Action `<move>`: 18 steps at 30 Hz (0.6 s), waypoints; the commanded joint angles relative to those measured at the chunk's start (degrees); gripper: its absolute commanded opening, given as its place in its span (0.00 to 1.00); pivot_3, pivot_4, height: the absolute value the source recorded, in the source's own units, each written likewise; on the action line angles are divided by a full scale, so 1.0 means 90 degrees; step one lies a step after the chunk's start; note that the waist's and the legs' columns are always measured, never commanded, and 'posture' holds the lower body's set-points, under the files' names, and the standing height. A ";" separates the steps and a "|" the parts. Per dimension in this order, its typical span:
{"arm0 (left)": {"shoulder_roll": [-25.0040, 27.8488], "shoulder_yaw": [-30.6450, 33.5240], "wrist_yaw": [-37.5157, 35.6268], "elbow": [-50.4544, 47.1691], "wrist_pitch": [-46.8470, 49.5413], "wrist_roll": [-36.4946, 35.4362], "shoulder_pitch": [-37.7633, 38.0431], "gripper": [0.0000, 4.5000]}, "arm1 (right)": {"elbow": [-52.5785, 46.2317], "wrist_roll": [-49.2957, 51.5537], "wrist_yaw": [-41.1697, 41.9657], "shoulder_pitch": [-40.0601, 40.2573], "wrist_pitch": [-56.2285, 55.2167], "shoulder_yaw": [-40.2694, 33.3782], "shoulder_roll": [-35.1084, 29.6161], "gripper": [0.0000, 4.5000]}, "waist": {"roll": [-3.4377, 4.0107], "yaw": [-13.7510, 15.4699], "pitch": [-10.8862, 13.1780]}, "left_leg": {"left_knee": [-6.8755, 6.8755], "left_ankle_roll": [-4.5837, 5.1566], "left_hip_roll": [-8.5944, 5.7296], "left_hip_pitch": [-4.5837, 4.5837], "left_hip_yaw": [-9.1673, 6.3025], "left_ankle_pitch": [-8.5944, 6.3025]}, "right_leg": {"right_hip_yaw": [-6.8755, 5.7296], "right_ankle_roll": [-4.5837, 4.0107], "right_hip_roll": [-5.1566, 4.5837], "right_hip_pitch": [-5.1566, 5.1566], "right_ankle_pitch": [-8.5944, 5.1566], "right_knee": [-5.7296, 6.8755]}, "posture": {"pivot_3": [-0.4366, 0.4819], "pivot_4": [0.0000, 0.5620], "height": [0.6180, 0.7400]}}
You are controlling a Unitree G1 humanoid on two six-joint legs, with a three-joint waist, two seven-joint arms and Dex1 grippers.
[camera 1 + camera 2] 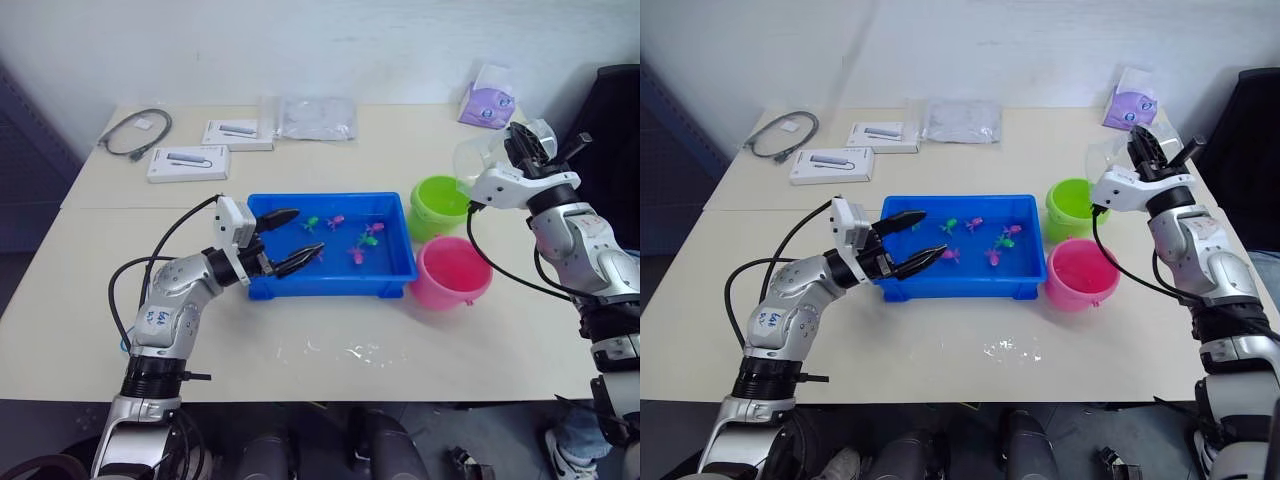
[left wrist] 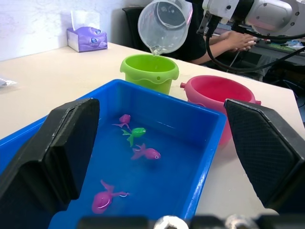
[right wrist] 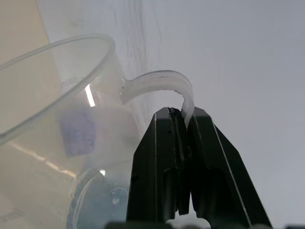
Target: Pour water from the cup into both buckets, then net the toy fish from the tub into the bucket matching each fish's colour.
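**Pouring step: cup tipped over green bucket**

We are in the pour. Our right gripper (image 3: 187, 125) has its fingers pinched tight on the handle of the clear measuring cup (image 2: 164, 25), which is tilted with its spout low, right above the lime green bucket (image 1: 440, 203). We can make out a water stream, and the cup looks almost empty from here.

The pink bucket (image 1: 450, 272) sits just beside the green one, on the near side, below and inward of the right fingers. We judge the green pour is at or near its end; whether the pink bucket already holds water we cannot tell. The next move calls for levelling the cup, or shifting it over the pink rim and tipping slowly so nothing spills on the surface (image 1: 330, 350), which already shows some wet spots.

Our left gripper (image 1: 285, 240) has fingers spread wide, holding nothing, hovering over the near-left end of the blue tub (image 1: 330, 285). The toy fish (image 2: 146, 152), pink and green, lie in shallow water just ahead of those fingers, scattered and apart.

The cup is see-through plastic, with faint printed marks and a thin curved handle.
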 commanded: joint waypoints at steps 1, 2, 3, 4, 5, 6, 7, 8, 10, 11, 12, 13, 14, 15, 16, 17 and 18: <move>-0.0012 0.0073 -0.0038 -0.0300 -0.0103 -0.0105 0.0031 1.00 | -0.0624 0.1334 0.0384 0.0207 0.0076 -0.0920 0.0227 0.01 | 0.0000 -0.0002 0.0000 | 0.0001 0.0000 0.0000 0.0000 0.0000 0.0000 | 0.0000 0.0000 0.0000 0.0001 0.0000 0.0000 | 0.48 0.27 1.00; -0.0016 0.0081 -0.0055 -0.0299 -0.0103 -0.0128 0.0036 1.00 | -0.0741 0.1781 0.0559 0.0274 0.0301 -0.1183 0.0404 0.01 | 0.0000 -0.0003 0.0000 | 0.0002 0.0001 0.0000 0.0000 0.0001 0.0000 | 0.0001 0.0001 0.0000 0.0001 0.0000 0.0001 | 0.48 0.27 1.00; -0.0021 0.0087 -0.0105 -0.0292 -0.0105 -0.0172 0.0036 1.00 | -0.0875 0.2238 0.0653 0.0316 0.0572 -0.1505 0.0595 0.01 | 0.0000 -0.0003 0.0000 | 0.0004 0.0001 0.0000 0.0000 0.0000 0.0000 | 0.0000 0.0002 0.0001 0.0001 0.0001 0.0004 | 0.48 0.27 1.00; -0.0024 0.0090 -0.0141 -0.0287 -0.0106 -0.0200 0.0035 1.00 | -0.0987 0.2535 0.0723 0.0346 0.0782 -0.1726 0.0724 0.01 | 0.0000 -0.0003 0.0000 | 0.0005 0.0002 0.0000 0.0000 0.0000 0.0001 | 0.0000 0.0002 0.0001 0.0002 0.0001 0.0005 | 0.48 0.27 1.00; -0.0028 0.0096 -0.0183 -0.0281 -0.0114 -0.0233 0.0032 1.00 | -0.1134 0.2986 0.0894 0.0368 0.1185 -0.2012 0.0890 0.01 | 0.0000 -0.0003 0.0000 | 0.0006 0.0002 0.0000 0.0000 0.0000 0.0001 | 0.0000 0.0002 0.0001 0.0001 0.0001 0.0007 | 0.48 0.27 1.00; -0.0049 0.0112 -0.0232 -0.0284 -0.0122 -0.0295 0.0030 1.00 | -0.1274 0.3417 0.1017 0.0384 0.1527 -0.2293 0.1039 0.01 | 0.0000 -0.0003 0.0000 | 0.0006 0.0002 0.0000 0.0002 0.0001 0.0001 | 0.0001 0.0002 0.0000 0.0001 0.0001 0.0012 | 0.48 0.27 1.00; -0.0099 0.0149 -0.0300 -0.0304 -0.0082 -0.0448 0.0033 1.00 | -0.1426 0.3922 0.1258 0.0404 0.1849 -0.2544 0.1174 0.01 | 0.0000 -0.0002 0.0000 | 0.0006 0.0003 0.0001 0.0002 -0.0001 0.0001 | 0.0001 0.0002 0.0000 0.0002 0.0001 0.0012 | 0.48 0.27 1.00; -0.0144 0.0212 -0.0388 -0.0389 0.0054 -0.0708 0.0029 1.00 | -0.1591 0.4401 0.1508 0.0440 0.2155 -0.2805 0.1256 0.01 | 0.0000 -0.0002 0.0000 | 0.0006 0.0003 0.0001 0.0002 -0.0001 0.0001 | 0.0001 0.0002 0.0000 0.0002 0.0001 0.0012 | 0.48 0.27 1.00; -0.0092 0.0229 -0.0599 -0.0585 0.0366 -0.1071 0.0019 1.00 | -0.1821 0.4945 0.1700 0.0533 0.2569 -0.3311 0.1218 0.01 | 0.0000 0.0007 0.0000 | 0.0007 0.0005 0.0001 0.0001 -0.0002 0.0002 | 0.0001 0.0002 -0.0002 0.0002 0.0001 0.0012 | 0.48 0.27 1.00; -0.0010 0.0198 -0.0713 -0.0689 0.0498 -0.1170 0.0024 1.00 | -0.1941 0.5261 0.1748 0.0587 0.2889 -0.3593 0.1192 0.01 | 0.0000 0.0014 0.0000 | 0.0007 0.0005 0.0001 -0.0001 -0.0004 0.0001 | 0.0000 0.0002 -0.0003 0.0001 0.0001 0.0012 | 0.48 0.27 1.00; 0.0102 0.0148 -0.0866 -0.0782 0.0601 -0.1226 0.0036 1.00 | -0.2057 0.5650 0.1708 0.0634 0.3248 -0.3951 0.1208 0.01 | 0.0000 0.0017 0.0000 | 0.0007 0.0006 -0.0001 -0.0001 -0.0006 0.0002 | -0.0001 0.0002 -0.0006 0.0001 0.0001 0.0012 | 0.48 0.27 1.00; 0.0222 0.0095 -0.1029 -0.0856 0.0665 -0.1248 0.0050 1.00 | -0.2188 0.6063 0.1677 0.0709 0.3666 -0.4277 0.1247 0.01 | 0.0001 0.0016 -0.0001 | 0.0007 0.0007 -0.0001 -0.0002 -0.0006 0.0002 | -0.0002 0.0002 -0.0006 0.0001 0.0001 0.0012 | 0.48 0.27 1.00; 0.0301 0.0064 -0.1131 -0.0904 0.0708 -0.1265 0.0064 1.00 | -0.2293 0.6314 0.1641 0.0767 0.3947 -0.4480 0.1274 0.01 | 0.0001 0.0016 -0.0001 | 0.0007 0.0007 -0.0002 -0.0001 -0.0006 0.0002 | -0.0001 0.0002 -0.0006 0.0002 0.0001 0.0013 | 0.48 0.27 1.00; 0.0411 0.0038 -0.1265 -0.0971 0.0760 -0.1296 0.0093 1.00 | -0.2394 0.6480 0.1566 0.0908 0.4185 -0.4680 0.1301 0.01 | 0.0001 0.0014 -0.0001 | 0.0007 0.0007 -0.0002 -0.0001 -0.0006 0.0002 | -0.0001 0.0001 -0.0006 0.0001 0.0001 0.0013 | 0.48 0.27 1.00; 0.0517 0.0023 -0.1387 -0.1041 0.0797 -0.1323 0.0127 1.00 | -0.2497 0.6624 0.1467 0.1072 0.4421 -0.4860 0.1358 0.01 | 0.0002 0.0009 -0.0001 | 0.0007 0.0007 -0.0002 -0.0001 -0.0007 0.0002 | -0.0001 0.0001 -0.0005 0.0002 0.0001 0.0014 | 0.48 0.27 1.00; 0.0684 0.0002 -0.1577 -0.1162 0.0859 -0.1365 0.0185 1.00 | -0.2653 0.6745 0.1320 0.1377 0.4537 -0.5072 0.1546 0.01 | 0.0001 0.0008 -0.0001 | 0.0007 0.0008 -0.0002 0.0001 -0.0004 0.0002 | 0.0001 0.0001 -0.0005 0.0002 0.0001 0.0015 | 0.48 0.27 1.00; 0.0825 -0.0012 -0.1743 -0.1275 0.0891 -0.1394 0.0251 1.00 | -0.2797 0.6862 0.1195 0.1673 0.4620 -0.5240 0.1751 0.01 | -0.0004 0.0008 -0.0004 | 0.0006 0.0008 -0.0002 0.0002 -0.0004 0.0002 | 0.0002 0.0001 -0.0004 0.0002 0.0001 0.0016 | 0.48 0.27 1.00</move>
